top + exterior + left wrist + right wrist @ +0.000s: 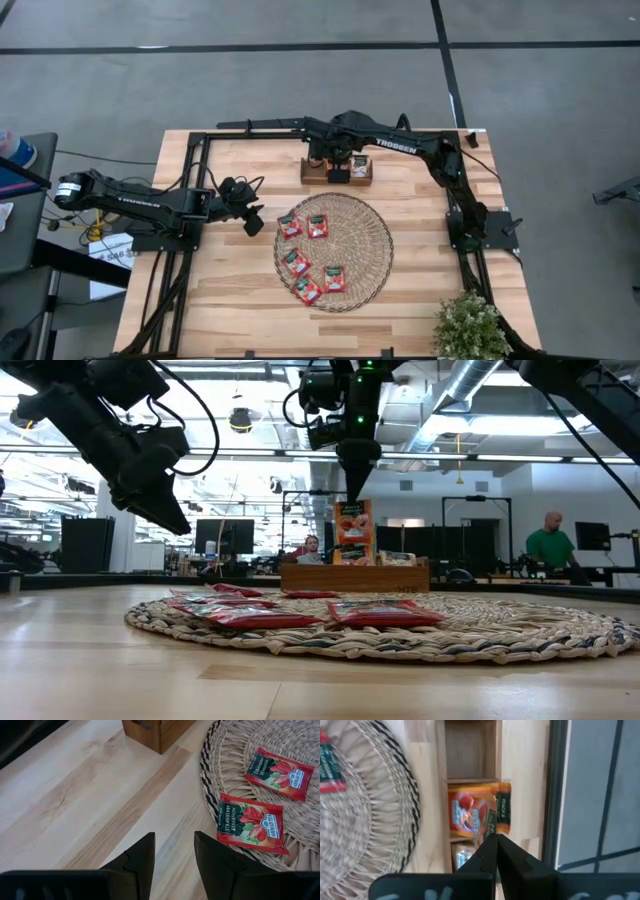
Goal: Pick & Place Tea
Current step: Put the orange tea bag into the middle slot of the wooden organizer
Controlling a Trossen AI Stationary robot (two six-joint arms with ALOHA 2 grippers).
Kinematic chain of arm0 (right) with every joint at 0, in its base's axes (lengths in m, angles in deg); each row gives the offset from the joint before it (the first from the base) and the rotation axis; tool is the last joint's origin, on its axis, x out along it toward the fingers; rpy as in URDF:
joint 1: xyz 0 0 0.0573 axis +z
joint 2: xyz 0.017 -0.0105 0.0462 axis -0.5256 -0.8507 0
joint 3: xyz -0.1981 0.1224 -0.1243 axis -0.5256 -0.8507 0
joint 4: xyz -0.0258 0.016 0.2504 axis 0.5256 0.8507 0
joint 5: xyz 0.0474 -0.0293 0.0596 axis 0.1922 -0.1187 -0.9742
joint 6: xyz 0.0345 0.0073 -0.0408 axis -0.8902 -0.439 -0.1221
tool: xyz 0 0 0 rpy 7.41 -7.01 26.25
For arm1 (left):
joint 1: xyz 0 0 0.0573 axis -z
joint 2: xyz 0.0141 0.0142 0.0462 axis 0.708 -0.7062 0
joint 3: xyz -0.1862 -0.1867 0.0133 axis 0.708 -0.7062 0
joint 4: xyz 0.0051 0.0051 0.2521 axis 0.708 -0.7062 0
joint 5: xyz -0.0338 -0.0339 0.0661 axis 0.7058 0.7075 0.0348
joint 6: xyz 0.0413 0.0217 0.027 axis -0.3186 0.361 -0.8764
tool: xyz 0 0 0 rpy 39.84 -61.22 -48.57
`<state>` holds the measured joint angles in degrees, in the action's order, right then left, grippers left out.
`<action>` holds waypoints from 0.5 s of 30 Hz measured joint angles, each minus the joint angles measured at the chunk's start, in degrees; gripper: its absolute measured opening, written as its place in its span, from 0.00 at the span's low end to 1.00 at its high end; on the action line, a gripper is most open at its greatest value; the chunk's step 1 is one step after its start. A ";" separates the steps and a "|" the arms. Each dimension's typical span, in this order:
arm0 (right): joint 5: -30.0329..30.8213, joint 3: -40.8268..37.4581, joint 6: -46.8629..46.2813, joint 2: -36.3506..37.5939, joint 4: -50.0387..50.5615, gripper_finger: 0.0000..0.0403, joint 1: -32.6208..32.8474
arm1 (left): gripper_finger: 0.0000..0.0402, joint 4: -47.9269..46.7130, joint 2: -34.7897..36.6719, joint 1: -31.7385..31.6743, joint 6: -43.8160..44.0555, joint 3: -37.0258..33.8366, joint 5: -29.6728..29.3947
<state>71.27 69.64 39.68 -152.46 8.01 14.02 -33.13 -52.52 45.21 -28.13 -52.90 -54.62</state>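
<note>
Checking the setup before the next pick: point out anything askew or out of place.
One orange tea sachet hangs from the shut right claw, above the wooden tray. The five red sachets lie flat on the woven mat. Nothing spilled or damaged.

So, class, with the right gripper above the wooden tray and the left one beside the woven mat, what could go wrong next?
1. The shut right gripper holds an orange tea sachet above the brown wooden tray; the sachet might land crooked.
2. The open left gripper hovers off the round woven mat; a flat red sachet may slide when gripped.
</note>
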 joint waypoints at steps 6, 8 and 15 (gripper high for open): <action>-0.41 0.00 0.83 0.00 -1.70 0.00 -0.13 | 0.33 0.00 0.00 -0.01 0.00 0.00 0.01; -0.46 0.00 1.39 0.00 -2.06 0.00 -0.44 | 0.33 0.00 0.00 0.00 0.00 0.00 0.01; -2.07 -0.39 2.24 0.00 -2.55 0.00 -0.98 | 0.33 0.00 0.00 -0.02 0.00 0.00 0.01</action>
<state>69.20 69.25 41.93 -152.46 5.46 13.03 -33.13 -52.52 45.19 -28.13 -52.90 -54.61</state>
